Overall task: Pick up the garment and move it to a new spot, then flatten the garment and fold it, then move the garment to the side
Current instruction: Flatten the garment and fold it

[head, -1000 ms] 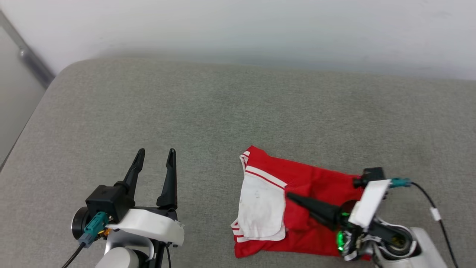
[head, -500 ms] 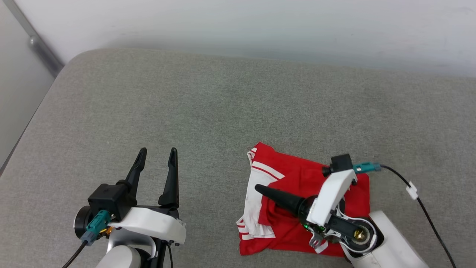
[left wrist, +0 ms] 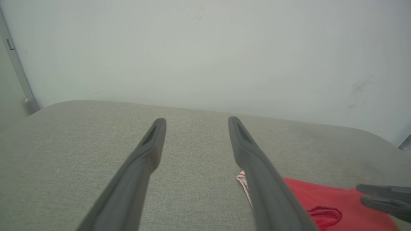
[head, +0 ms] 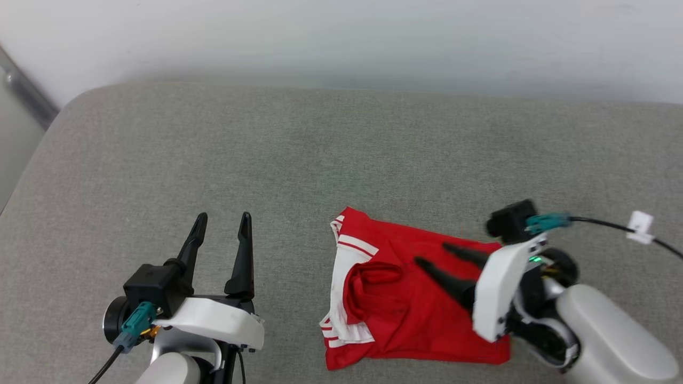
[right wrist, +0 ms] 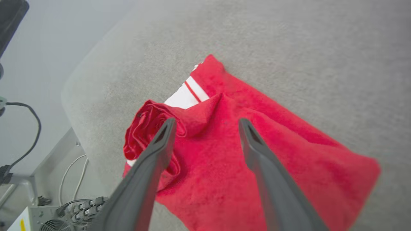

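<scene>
The garment [head: 411,314], red with a white striped sleeve showing at its left edge, lies folded on the grey cushion, a bunched red fold resting over the sleeve. My right gripper [head: 433,254] hovers open just above its right half, fingers pointing left, nothing between them. In the right wrist view the right gripper [right wrist: 207,121] stands open over the garment [right wrist: 257,160], near the rolled fold. My left gripper [head: 223,217] stands open and empty over bare cushion, well left of the garment. The left wrist view has the left gripper [left wrist: 197,120] open, with the garment [left wrist: 321,199] at lower right.
The grey cushion [head: 299,160] runs back to a white wall [head: 341,37], with a metal rail [head: 26,96] at its far-left corner. A black cable with a white tag [head: 640,224] trails from my right wrist. Cables and a box with a fan [right wrist: 54,215] sit below the cushion's edge.
My right gripper carried a red fold leftward over the white sleeve, then opened, let go and drew back to the right. The left arm stayed put. The head camera shifted.
</scene>
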Available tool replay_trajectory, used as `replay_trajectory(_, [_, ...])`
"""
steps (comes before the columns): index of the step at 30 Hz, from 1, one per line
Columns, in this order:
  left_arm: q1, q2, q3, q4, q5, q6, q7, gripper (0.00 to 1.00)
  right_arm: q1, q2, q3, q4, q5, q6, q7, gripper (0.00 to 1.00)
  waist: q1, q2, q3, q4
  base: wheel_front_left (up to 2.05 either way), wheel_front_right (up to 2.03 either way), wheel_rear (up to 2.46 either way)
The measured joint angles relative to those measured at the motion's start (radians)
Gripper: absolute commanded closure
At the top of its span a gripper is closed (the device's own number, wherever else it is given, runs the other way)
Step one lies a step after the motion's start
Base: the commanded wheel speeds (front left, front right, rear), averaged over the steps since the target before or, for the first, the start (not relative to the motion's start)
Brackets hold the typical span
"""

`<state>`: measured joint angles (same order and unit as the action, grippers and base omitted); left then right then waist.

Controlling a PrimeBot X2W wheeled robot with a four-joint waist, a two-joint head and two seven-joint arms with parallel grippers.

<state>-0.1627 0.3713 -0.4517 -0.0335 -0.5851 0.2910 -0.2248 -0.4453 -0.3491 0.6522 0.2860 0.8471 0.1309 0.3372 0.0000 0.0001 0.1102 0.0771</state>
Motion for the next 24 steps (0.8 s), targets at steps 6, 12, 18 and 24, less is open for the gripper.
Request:
replay_trajectory(6, [0.018, 0.006, 0.009, -0.007, -0.001, 0.013, -0.003, 0.0, 0.056, -0.036, -0.208, 0.001, -0.217, 0.0, -0.154, 0.0, 0.0, 0.0, -0.013, -0.03, 0.0, 0.0, 0.0])
replay_trajectory(12, [0.035, 0.01, 0.013, -0.003, -0.002, 0.019, -0.007, 0.0, 0.177, 0.027, -0.491, -0.064, -0.408, 0.0, -0.287, 0.0, 0.0, 0.0, -0.027, -0.061, 0.0, 0.0, 0.0])
replay_trajectory(18, [0.036, 0.015, 0.016, 0.006, 0.0, 0.022, -0.012, 0.0, 0.283, 0.129, -0.626, -0.206, -0.523, 0.0, -0.382, 0.0, 0.0, 0.0, -0.041, -0.083, 0.0, 0.0, 0.0])
replay_trajectory(24, [0.054, 0.013, 0.023, 0.028, 0.01, 0.026, -0.024, 0.0, 0.408, 0.189, -0.668, -0.332, -0.573, 0.0, -0.38, 0.0, 0.0, 0.0, -0.069, -0.088, 0.0, 0.0, 0.0])
